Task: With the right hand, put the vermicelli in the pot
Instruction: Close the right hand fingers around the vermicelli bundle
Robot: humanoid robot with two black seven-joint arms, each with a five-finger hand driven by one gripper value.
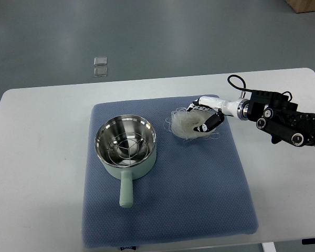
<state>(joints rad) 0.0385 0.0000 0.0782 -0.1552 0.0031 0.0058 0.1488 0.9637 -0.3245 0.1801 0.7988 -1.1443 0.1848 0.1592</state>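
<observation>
A pale, tangled bundle of vermicelli (186, 123) lies on the blue mat (199, 178), to the right of the pot. The pot (126, 144) is pale green with a shiny steel inside, a wire rack in it, and a handle pointing toward the near edge. My right hand (203, 116) comes in from the right and sits over the right side of the vermicelli, its fingers curled around the bundle. The bundle still rests on the mat. My left arm does not show.
The mat lies on a white table (37, 147). Two small clear squares (100, 66) lie on the grey floor beyond the table's far edge. A brown box corner (307, 5) shows at the top right.
</observation>
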